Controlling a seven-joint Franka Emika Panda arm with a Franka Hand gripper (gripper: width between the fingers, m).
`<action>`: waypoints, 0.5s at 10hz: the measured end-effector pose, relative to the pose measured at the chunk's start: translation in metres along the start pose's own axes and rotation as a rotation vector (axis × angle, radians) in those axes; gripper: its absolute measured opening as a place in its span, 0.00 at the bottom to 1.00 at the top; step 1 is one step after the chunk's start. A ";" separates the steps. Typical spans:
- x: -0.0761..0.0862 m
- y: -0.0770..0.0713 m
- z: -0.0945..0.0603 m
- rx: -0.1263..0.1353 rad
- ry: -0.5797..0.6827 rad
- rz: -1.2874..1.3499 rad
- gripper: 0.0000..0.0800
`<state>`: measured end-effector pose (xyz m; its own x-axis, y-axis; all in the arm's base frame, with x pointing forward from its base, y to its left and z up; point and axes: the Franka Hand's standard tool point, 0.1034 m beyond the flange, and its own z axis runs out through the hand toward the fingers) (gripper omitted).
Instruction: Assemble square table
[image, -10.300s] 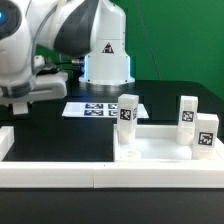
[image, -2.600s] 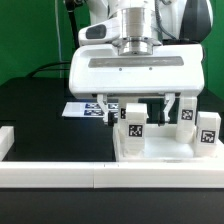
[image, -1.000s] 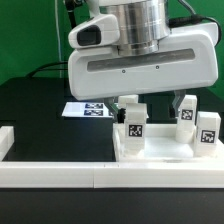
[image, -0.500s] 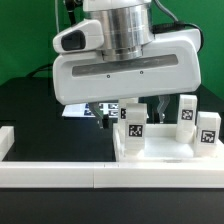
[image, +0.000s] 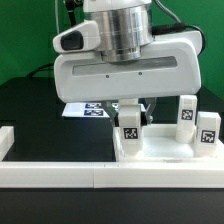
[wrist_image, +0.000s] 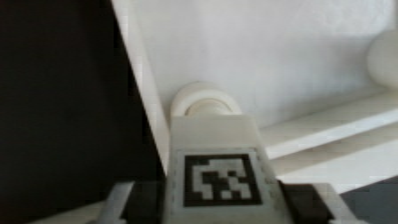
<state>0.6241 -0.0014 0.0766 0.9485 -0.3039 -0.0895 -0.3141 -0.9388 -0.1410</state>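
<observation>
The square table's white panel (image: 165, 153) lies rim-up at the exterior view's right. Four white tagged legs stand on it. My gripper (image: 128, 112) hangs low over the nearest leg (image: 128, 128), a finger on each side of it. In the wrist view that leg (wrist_image: 217, 150) fills the gap of my gripper (wrist_image: 217, 205), and both fingers touch its sides, so the jaws are shut on it. Two more legs (image: 187, 115) (image: 207, 132) stand apart further toward the exterior view's right. The panel (wrist_image: 285, 50) shows beyond the held leg.
The marker board (image: 84, 109) lies on the black table behind the gripper. A long low white border rail (image: 60, 176) runs along the front, with a raised end (image: 5, 140) at the exterior view's left. The arm's wide white hand hides much of the back.
The hand came over the nearest leg and the fingers have closed from wide open onto its sides. The leg has shifted slightly toward the exterior view's left.
</observation>
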 end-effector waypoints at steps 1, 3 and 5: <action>0.001 0.000 0.001 0.000 0.019 0.081 0.36; -0.004 0.002 0.001 0.033 0.096 0.303 0.36; -0.007 0.000 0.002 0.067 0.148 0.548 0.36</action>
<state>0.6177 0.0013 0.0757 0.6401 -0.7677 -0.0290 -0.7594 -0.6266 -0.1751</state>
